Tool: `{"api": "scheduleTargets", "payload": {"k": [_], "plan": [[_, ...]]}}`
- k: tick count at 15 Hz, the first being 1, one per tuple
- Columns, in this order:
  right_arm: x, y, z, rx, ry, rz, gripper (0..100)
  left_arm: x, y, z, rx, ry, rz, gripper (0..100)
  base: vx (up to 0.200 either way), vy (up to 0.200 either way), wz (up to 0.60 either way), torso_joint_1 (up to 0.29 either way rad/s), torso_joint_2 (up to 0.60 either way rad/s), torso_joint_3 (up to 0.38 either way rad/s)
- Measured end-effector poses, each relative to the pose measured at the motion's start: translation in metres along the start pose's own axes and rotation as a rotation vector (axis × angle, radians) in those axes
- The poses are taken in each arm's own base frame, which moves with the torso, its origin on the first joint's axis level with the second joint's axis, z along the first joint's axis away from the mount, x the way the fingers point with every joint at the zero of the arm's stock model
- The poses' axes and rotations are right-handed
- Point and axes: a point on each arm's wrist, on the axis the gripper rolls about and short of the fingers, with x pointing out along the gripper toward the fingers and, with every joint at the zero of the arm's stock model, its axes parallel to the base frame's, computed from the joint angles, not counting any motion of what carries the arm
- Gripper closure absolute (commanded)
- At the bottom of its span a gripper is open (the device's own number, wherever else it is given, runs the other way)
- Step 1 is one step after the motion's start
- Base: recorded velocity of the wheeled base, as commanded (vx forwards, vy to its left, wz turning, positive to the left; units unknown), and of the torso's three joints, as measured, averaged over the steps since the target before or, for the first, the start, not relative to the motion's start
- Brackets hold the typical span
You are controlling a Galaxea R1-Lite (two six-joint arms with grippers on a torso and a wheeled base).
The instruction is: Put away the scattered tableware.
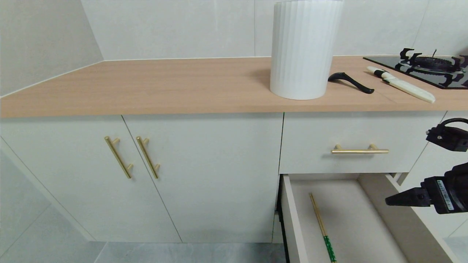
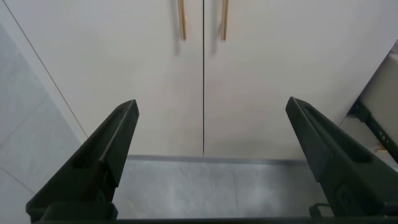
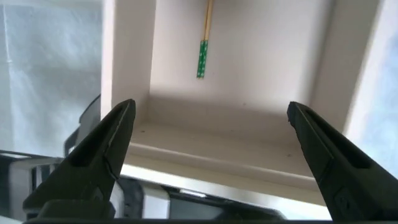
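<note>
Both sets of jaws stand spread wide with nothing between them. In the left wrist view the left gripper (image 2: 211, 104) shows two dark, wedge-shaped fingers (image 2: 112, 149) with matte faces. It faces a pair of flat, pale cabinet doors (image 2: 280, 74) split by a thin vertical seam. Two slim brass bar handles (image 2: 182, 22) flank the seam, and a grey tiled floor (image 2: 205, 186) lies below.

In the right wrist view the right gripper (image 3: 210, 104), released in the same way, hangs over the open drawer (image 3: 261, 62), a smooth cream box with straight walls. On the drawer's floor lie the chopsticks (image 3: 203, 56), thin pale wooden sticks with a green patterned end. They are well apart from the fingertips.

In the head view the pulled-out drawer sits low on the right, under a closed drawer front with a horizontal brass handle (image 1: 360, 151). The chopsticks lie lengthwise in it, near its left wall. The right gripper hovers at the drawer's right side.

Above runs a wood-grain countertop (image 1: 164, 87). On it stands a tall white ribbed cylinder (image 1: 303, 51). Just beside the cylinder, to the right, is a curved black utensil (image 1: 351, 82). Next comes a long cream-coloured knife (image 1: 402, 86) with a black band, lying at an angle. A glossy black hob (image 1: 391, 62) with a cast burner grate fills the far right corner.
</note>
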Motion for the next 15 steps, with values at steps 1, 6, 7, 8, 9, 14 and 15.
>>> {"api": "scheduleTargets", "payload": {"k": [1, 6, 7, 8, 9, 14, 15], "plan": [[-0.0039, -0.0001, -0.0018, -0.004, -0.014, 0.003, 0, -0.0001, 0.0000, 0.0005, 0.000, -0.003, 0.000, 0, 0.000, 0.000, 0.00, 0.066, -0.18, -0.281], [-0.0125, -0.0002, -0.0072, -0.010, -0.039, 0.011, 0, -0.0001, 0.0000, 0.0003, 0.000, -0.001, 0.000, 0, 0.000, 0.000, 0.00, 0.120, -0.47, -0.309], [-0.0124, 0.0000, -0.0074, -0.011, -0.039, 0.011, 0, 0.0000, 0.0000, 0.0002, 0.000, -0.001, 0.001, 0, 0.000, 0.000, 0.00, 0.168, -0.48, -0.320], [-0.0119, 0.0001, -0.0083, -0.013, -0.035, 0.012, 0, 0.0000, 0.0000, 0.0000, 0.000, 0.000, 0.000, 0, 0.000, 0.000, 0.00, 0.173, -0.47, -0.305], [-0.0116, 0.0003, -0.0081, -0.014, -0.039, 0.013, 0, 0.0000, 0.0000, 0.0001, 0.000, -0.001, 0.000, 0, 0.000, 0.000, 0.00, 0.178, -0.48, -0.295], [-0.0052, 0.0002, -0.0073, -0.017, -0.046, 0.016, 0, 0.0000, 0.0000, 0.0000, 0.000, 0.000, 0.000, 0, 0.000, 0.000, 0.00, 0.189, -0.48, -0.295], [-0.0028, 0.0002, -0.0069, -0.018, -0.047, 0.016, 0, 0.0000, 0.0000, 0.0001, 0.000, -0.001, 0.000, 0, 0.000, 0.000, 0.00, 0.129, -0.29, -0.168]]}}
